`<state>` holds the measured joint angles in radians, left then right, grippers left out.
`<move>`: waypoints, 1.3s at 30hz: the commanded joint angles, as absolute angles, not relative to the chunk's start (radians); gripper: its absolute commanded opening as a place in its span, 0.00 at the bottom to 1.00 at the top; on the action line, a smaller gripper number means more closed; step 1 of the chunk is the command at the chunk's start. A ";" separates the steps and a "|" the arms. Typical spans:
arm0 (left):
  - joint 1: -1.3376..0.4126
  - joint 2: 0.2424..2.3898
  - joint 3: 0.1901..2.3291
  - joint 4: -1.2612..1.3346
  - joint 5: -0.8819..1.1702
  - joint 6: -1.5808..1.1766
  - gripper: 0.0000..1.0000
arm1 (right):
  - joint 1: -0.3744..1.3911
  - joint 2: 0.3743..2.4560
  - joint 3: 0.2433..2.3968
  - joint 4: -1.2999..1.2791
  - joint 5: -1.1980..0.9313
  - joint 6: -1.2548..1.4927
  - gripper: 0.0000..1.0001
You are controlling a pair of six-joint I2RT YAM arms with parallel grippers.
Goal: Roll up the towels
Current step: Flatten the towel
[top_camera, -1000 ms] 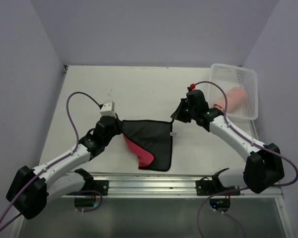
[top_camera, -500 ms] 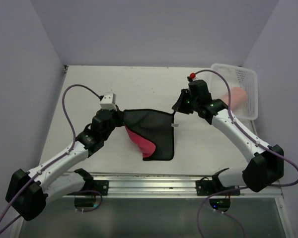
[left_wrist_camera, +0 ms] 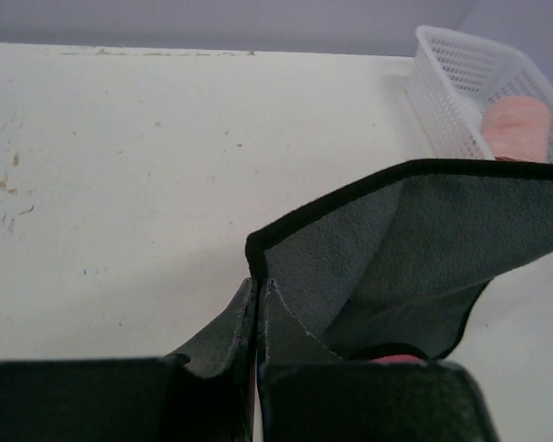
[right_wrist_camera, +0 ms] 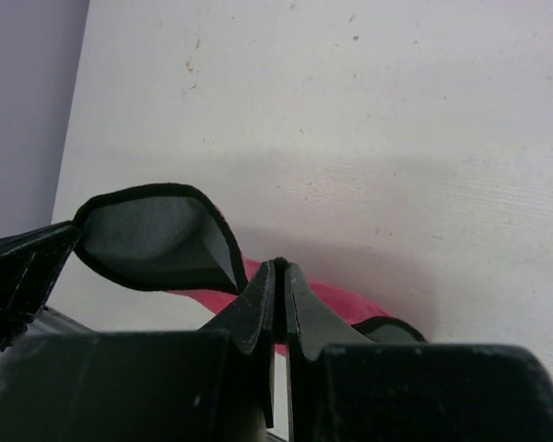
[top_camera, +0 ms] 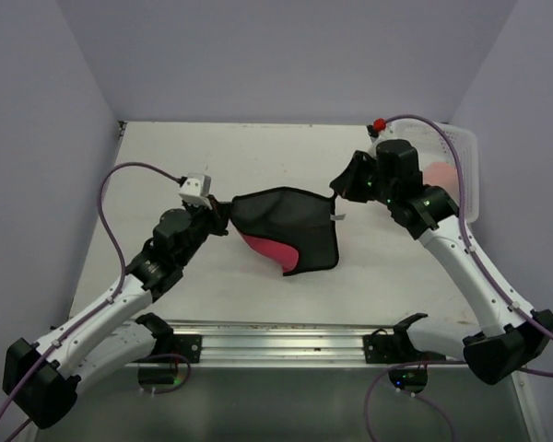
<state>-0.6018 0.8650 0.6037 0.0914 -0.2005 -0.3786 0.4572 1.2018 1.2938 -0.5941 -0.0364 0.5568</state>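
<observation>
- Black on its back and red on its face, the cloth (top_camera: 290, 226) hangs stretched between the two grippers over the middle of the table (top_camera: 258, 152).
- The left gripper (top_camera: 219, 219) is clamped on the cloth's top left corner. In the left wrist view its fingers press together on the dark trim.
- The right gripper (top_camera: 339, 191) is pinched tight on the top right corner, with the fabric caught between its closed fingers.
- Compared with a second ago, both arms are raised higher, and the cloth's top edge sits farther above the table.
- The right gripper has also shifted right, toward the basket (top_camera: 468, 157), and the top edge bows more in the middle than before.
- The red face, earlier a broad folded patch, now shows as a narrower strip at the lower left.
- A small white tag (top_camera: 339, 217) sticks out just below the right corner.
- Whether the lower hem touches the table cannot be told.
- The pink towel (top_camera: 440, 175) lies rolled in the basket at the far right, and the right arm hides more of it than it did earlier.
</observation>
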 commanded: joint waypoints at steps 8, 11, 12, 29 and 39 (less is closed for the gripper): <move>-0.594 0.752 0.597 0.278 0.218 -0.242 0.00 | 0.454 1.077 1.289 -0.600 -0.138 0.563 0.00; -0.594 0.690 0.549 0.305 0.187 -0.218 0.00 | 0.454 1.074 1.331 -0.644 -0.114 0.545 0.00; -0.594 0.657 0.532 0.313 0.169 -0.218 0.00 | 0.454 1.075 1.342 -0.659 -0.120 0.545 0.00; -0.594 0.439 0.463 0.169 0.028 -0.393 0.00 | 0.468 0.942 1.334 -0.777 -0.227 0.640 0.00; -0.594 0.512 0.394 0.228 0.008 -0.408 0.00 | 0.468 1.000 1.203 -0.695 -0.201 0.641 0.00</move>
